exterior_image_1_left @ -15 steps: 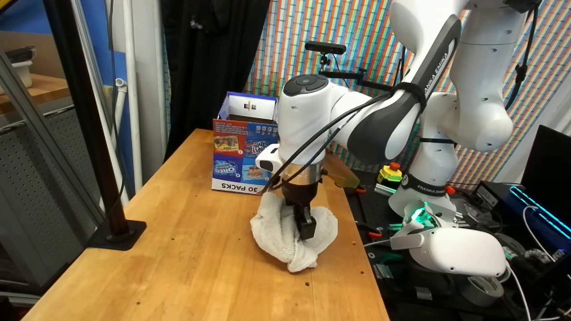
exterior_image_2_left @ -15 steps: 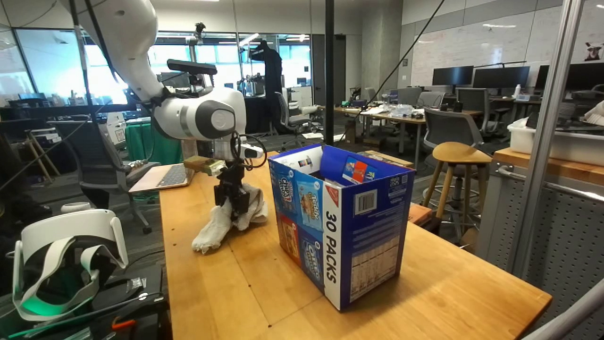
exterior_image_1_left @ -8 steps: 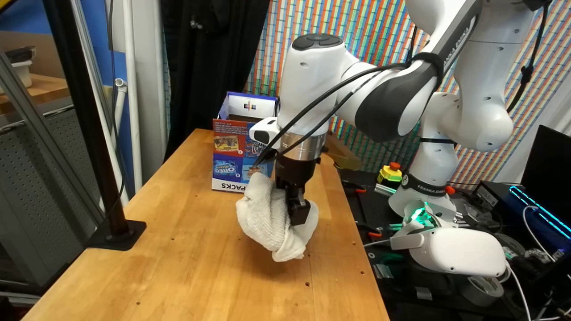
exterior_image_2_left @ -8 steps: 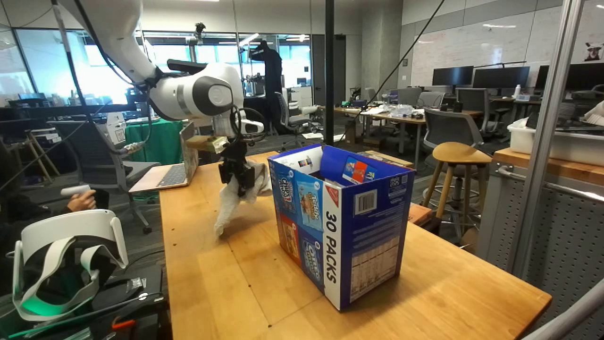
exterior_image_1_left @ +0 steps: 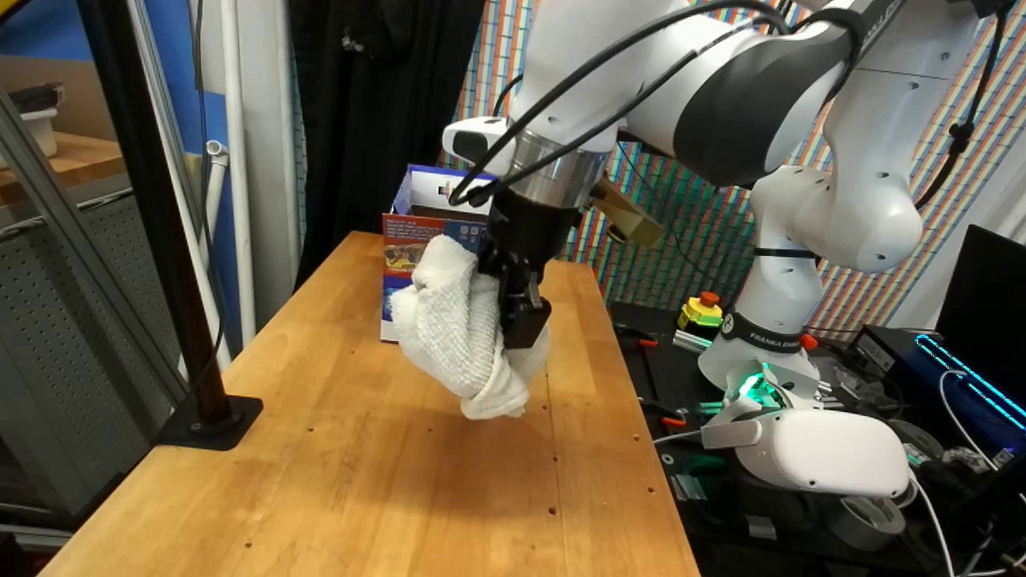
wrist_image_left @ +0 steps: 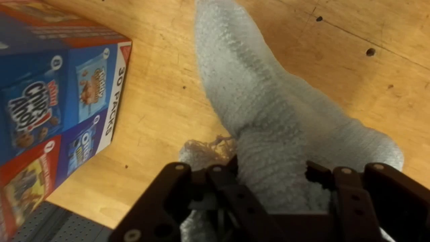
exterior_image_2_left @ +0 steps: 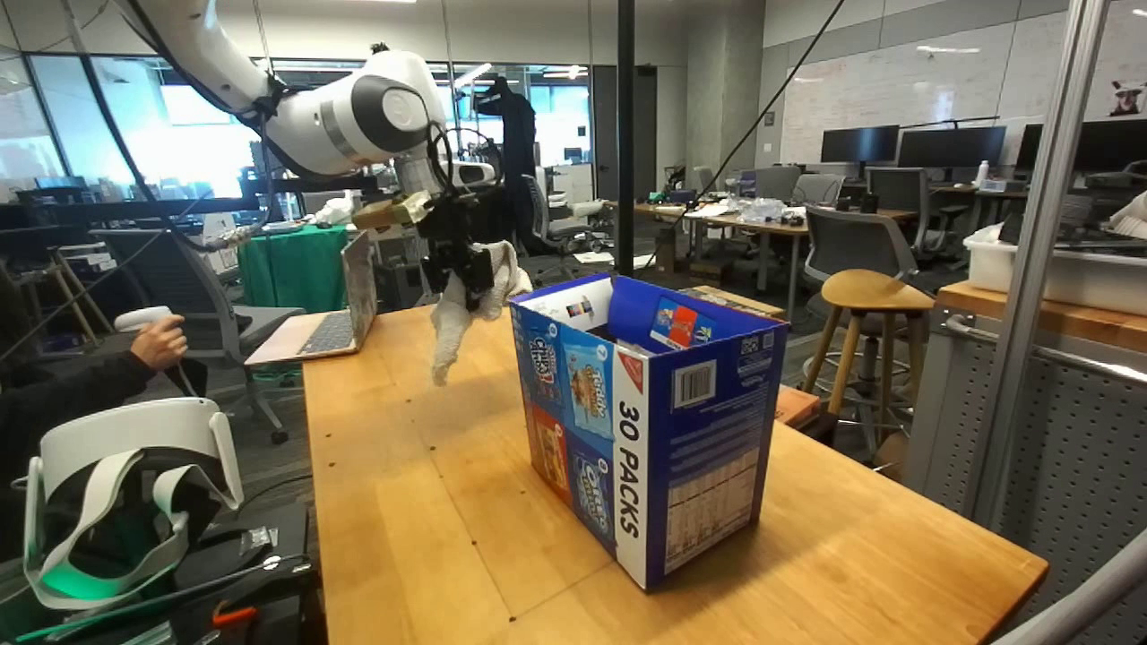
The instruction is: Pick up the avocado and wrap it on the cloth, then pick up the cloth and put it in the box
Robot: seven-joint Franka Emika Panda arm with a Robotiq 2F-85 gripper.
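Drawn in narrow, the hand (wrist_image_left: 273,169) grips the bunched white cloth (exterior_image_1_left: 453,320) from both sides and holds it in the air, clear of the surface (exterior_image_2_left: 394,537); what lies inside the folds is hidden. Near the cloth, toward the near right-hand corner of the surface in an exterior view, the box (exterior_image_2_left: 663,430) stands upright, its top uncovered. "30 PACKS" runs down the white band (exterior_image_2_left: 631,484) at its vertical edge, and the blue wall (exterior_image_2_left: 717,439) beside it carries a barcode (exterior_image_2_left: 694,382) and print too small to read. On the pictured packs (wrist_image_left: 37,106), the wrist view gives "CHIPS AHOY!" and "OREO". Inside the box, a white wall (exterior_image_2_left: 602,294) bears a small coloured patch (exterior_image_2_left: 581,307); the bottom cannot be made out. Beyond the surface, dark items (exterior_image_2_left: 1080,226) show at the top of a white bin (exterior_image_2_left: 1093,278). "FRANKA" marks the arm's black base collar (exterior_image_1_left: 765,336).
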